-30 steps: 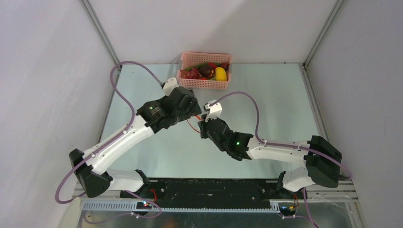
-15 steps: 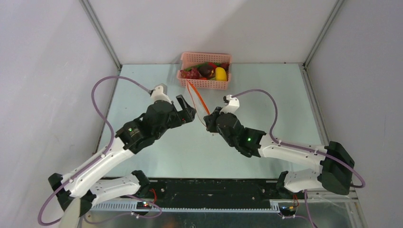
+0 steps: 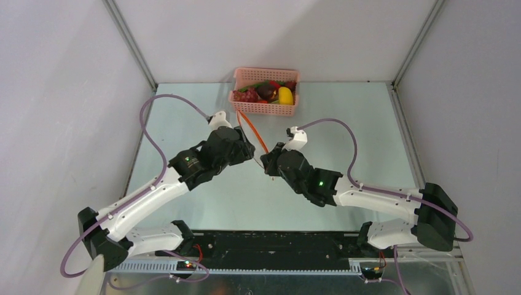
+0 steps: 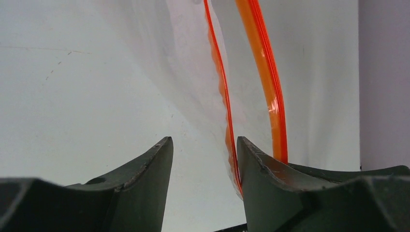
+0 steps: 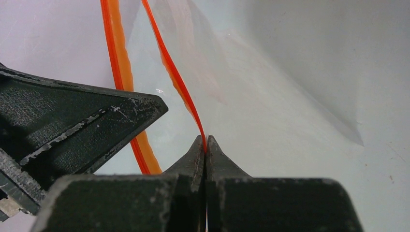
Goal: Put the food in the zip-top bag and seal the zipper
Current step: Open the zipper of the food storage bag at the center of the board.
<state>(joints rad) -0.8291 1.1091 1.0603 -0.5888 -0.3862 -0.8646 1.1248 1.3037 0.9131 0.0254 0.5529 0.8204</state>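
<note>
Mid-table, the right gripper (image 5: pixel 205 145) is pinched tight on one lip of the orange zipper (image 5: pixel 169 72). The clear zip-top bag (image 5: pixel 270 96) stretches away from it. Facing it, the left gripper (image 4: pixel 204 140) stands partly open and grips nothing: one lip runs through its gap, close along one finger, and the other passes outside. Farther back, the food (image 3: pixel 270 93) sits in the pink mesh basket (image 3: pixel 265 71) by the wall

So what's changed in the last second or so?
The left end effector drew back leftward, jaws wide, then returned and is narrowing around a strip of the zipper. The right end effector stayed pinched on the zipper; the food stays in the basket.
</note>
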